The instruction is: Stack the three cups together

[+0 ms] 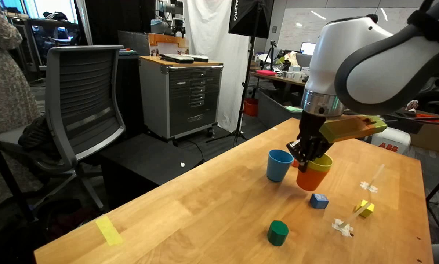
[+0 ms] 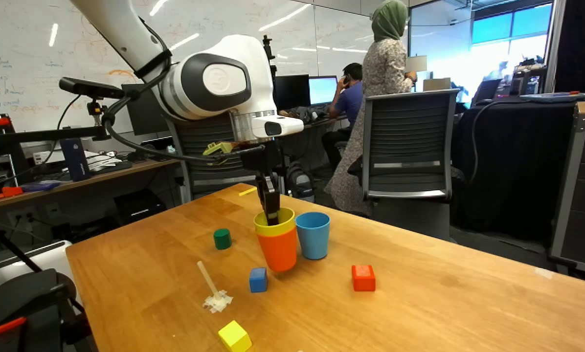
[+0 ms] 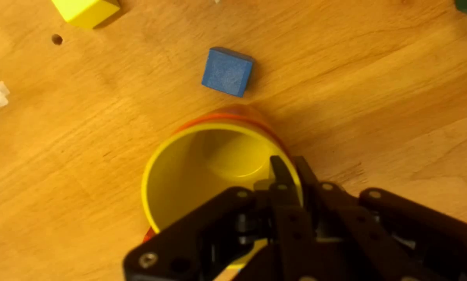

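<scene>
Yellow cup point(image 3: 208, 173), nested in the orange cup point(image 2: 279, 249), sits beneath the end effector point(image 3: 290, 168) pinching its rim.

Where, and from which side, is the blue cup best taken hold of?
The blue cup is probably best gripped by its rim, from above: it stands upright, open at the top, and the rim looks thin. Prefer the part away from the orange cup close beside it.

The cups point(image 2: 279, 250) are smooth plastic, the table point(image 1: 212, 205) grained wood, and the blue block point(image 3: 227, 72) on it matt.
</scene>
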Robot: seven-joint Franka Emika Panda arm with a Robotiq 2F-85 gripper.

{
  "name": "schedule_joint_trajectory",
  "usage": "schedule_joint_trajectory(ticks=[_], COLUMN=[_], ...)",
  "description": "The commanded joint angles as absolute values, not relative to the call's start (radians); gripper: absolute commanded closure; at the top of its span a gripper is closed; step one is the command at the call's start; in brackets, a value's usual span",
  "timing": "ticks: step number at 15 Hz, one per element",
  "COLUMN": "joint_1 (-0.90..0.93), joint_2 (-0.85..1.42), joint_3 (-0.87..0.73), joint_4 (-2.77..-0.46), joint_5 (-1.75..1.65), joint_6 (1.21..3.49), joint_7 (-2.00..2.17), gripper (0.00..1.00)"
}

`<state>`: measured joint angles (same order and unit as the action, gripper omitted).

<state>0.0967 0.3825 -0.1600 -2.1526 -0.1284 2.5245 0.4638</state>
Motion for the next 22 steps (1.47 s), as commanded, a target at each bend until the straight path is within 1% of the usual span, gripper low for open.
schedule_joint_trajectory(ticks=[1, 7, 13, 17, 22], joint_1=[0.088, 0.056, 0.034, 0.023, 0.017], joint_2=[0.298, 0.191, 0.211, 0.257, 0.339], joint_3=[-0.148, -0.124, -0.112, -0.105, -0.105], joint_4=[-2.184, -2.118, -1.914, -1.811, -1.738], joint_5=[-0.124, -0.065, 0.004, 0.053, 0.095], joint_6=[2.491, 2.348, 2.188, 2.191, 2.218], joint_7=[0.431, 0.394, 0.436, 0.442, 0.459], gripper=[0.98, 0.98, 0.98, 0.98, 0.98])
